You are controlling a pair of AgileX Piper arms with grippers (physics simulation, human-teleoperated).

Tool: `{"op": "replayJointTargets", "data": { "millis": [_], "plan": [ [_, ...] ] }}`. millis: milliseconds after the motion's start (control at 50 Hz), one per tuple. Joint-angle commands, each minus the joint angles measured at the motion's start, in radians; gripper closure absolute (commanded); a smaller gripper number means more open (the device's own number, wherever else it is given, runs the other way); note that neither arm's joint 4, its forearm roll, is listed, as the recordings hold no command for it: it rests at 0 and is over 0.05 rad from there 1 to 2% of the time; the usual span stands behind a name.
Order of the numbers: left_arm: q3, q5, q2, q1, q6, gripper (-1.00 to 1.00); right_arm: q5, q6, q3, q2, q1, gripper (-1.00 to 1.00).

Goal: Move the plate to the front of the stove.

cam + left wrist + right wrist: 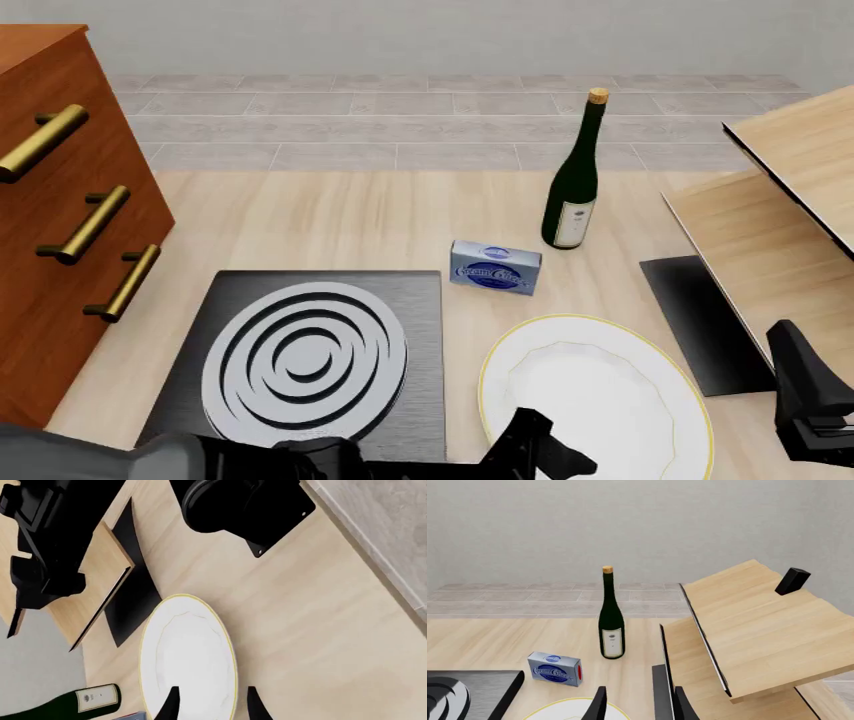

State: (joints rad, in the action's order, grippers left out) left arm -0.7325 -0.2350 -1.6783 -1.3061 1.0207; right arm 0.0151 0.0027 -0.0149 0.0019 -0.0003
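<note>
The plate (595,400) lay flat on the worktop (374,220), just right of the stove (310,360). The left gripper (211,705), its fingers apart, was seen poised directly above the plate's near rim, nearer than the right arm.

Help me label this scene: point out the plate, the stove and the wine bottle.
plate (601,395): front view, on its white centre.
stove (304,358): front view, on the silver rings.
wine bottle (575,185): front view, on its dark green body.
</note>
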Motion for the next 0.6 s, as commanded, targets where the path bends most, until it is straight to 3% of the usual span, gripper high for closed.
{"op": "replayJointTargets", "data": {
  "millis": [20,240,400,420,600],
  "plan": [
    [0.007,-0.03,-0.033,0.005,-0.008,-1.0,0.0,0.0,0.0,0.0,0.0,-1.0],
    [0.013,-0.071,-0.073,-0.002,-0.021,-1.0,0.0,0.0,0.0,0.0,0.0,-1.0],
    [0.023,-0.105,-0.108,0.016,0.001,-1.0,0.0,0.0,0.0,0.0,0.0,-1.0],
    [0.042,-0.134,-0.124,0.021,0.039,-1.0,0.0,0.0,0.0,0.0,0.0,-1.0],
    [0.042,-0.149,-0.148,0.042,0.04,-1.0,0.0,0.0,0.0,0.0,0.0,-1.0]
  ]
}}
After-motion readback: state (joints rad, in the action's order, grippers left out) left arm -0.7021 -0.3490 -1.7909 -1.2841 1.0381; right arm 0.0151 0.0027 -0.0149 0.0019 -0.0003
